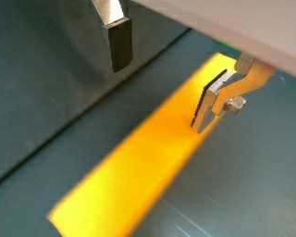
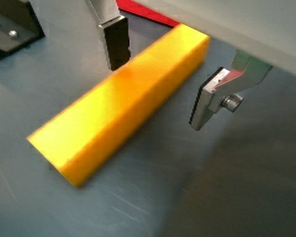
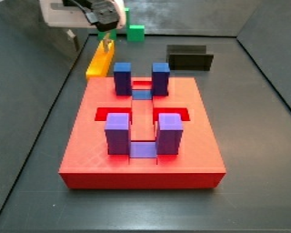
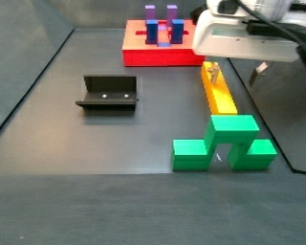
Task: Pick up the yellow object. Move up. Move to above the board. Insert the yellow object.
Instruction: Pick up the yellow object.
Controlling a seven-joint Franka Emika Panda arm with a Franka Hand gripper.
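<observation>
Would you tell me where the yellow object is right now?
The yellow object lies flat on the floor between the board and the green block. The gripper is open, one finger above the bar and the other off to one side in both wrist views.

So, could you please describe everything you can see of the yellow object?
The yellow object is a long, plain yellow-orange rectangular bar with smooth, slightly glossy faces. It lies flat on the dark floor, between the red board at one end and the green block at the other. The open gripper is above its middle, one finger over it and the other off to one side; no finger visibly presses it.
</observation>
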